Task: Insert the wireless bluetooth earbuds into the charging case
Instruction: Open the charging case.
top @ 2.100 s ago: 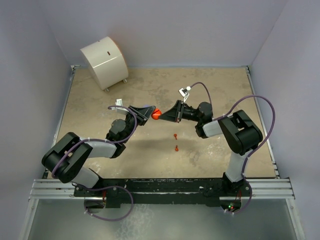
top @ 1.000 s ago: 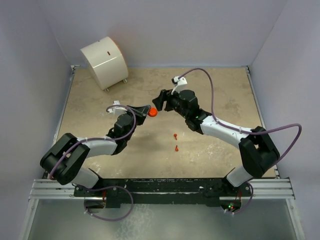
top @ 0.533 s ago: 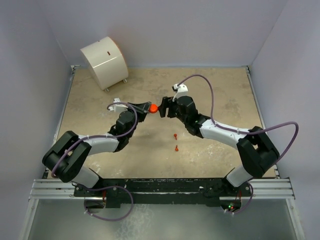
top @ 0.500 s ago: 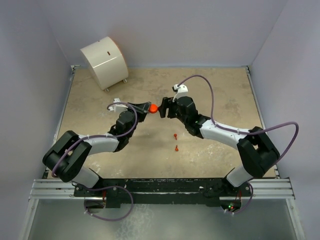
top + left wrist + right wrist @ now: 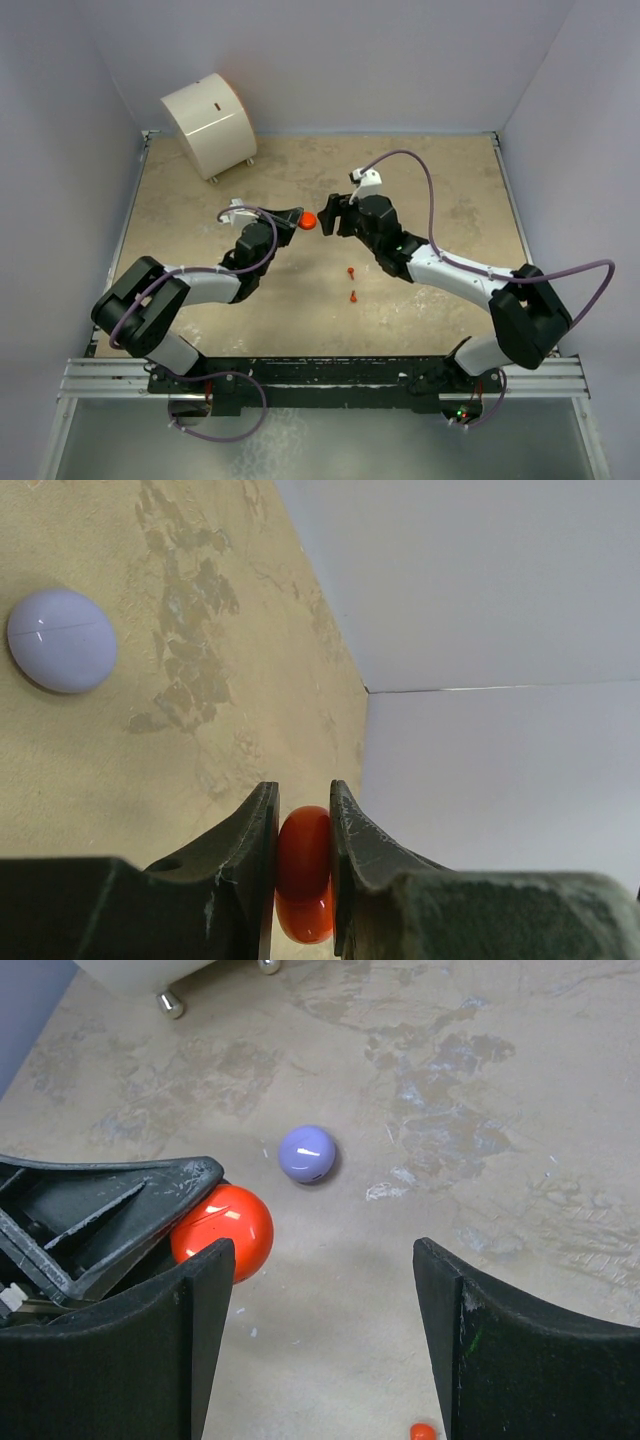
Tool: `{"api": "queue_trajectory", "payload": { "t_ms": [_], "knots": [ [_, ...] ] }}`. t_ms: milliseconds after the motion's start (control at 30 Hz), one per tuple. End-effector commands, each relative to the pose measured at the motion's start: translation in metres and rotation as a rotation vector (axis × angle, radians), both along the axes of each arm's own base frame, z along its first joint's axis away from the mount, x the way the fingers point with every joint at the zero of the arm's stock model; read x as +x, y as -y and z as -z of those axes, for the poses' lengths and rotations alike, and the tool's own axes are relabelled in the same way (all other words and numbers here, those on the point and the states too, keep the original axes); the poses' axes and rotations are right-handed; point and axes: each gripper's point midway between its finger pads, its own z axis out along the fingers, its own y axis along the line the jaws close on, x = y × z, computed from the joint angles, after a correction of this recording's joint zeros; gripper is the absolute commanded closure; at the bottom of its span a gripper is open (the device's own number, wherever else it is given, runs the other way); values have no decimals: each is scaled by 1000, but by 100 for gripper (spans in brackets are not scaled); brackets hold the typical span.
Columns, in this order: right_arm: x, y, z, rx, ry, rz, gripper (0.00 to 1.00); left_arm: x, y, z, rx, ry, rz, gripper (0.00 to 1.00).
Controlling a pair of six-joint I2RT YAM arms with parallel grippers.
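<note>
My left gripper (image 5: 300, 217) is shut on a round red-orange charging case (image 5: 309, 220) and holds it above the table. In the left wrist view the case (image 5: 303, 865) sits edge-on between the two fingers. My right gripper (image 5: 330, 213) hangs open just right of the case, not touching it. In the right wrist view the case (image 5: 225, 1230) shows beside the right gripper's (image 5: 320, 1250) left finger. Two small red-orange earbuds (image 5: 350, 271) (image 5: 354, 296) lie on the table below the grippers. One earbud (image 5: 422, 1431) shows at the bottom of the right wrist view.
A round lilac case (image 5: 307, 1153) lies on the table beyond the grippers, and the left wrist view shows this lilac case (image 5: 62, 640) too. A large white cylinder (image 5: 208, 122) on small feet stands at the back left corner. Walls enclose the table on three sides.
The right gripper has opened beside the red-orange case. The left gripper has moved slightly down with the case.
</note>
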Motion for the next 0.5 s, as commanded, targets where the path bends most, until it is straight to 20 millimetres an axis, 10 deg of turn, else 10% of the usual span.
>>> {"api": "queue_trajectory", "payload": {
  "t_ms": [0, 467],
  "knots": [
    [0, -9, -12, 18, 35, -8, 26, 9, 5, -26, -52, 60, -8, 100],
    [-5, -29, 24, 2, -28, -62, 26, 6, 5, -42, -76, 87, 2, 100]
  ]
}}
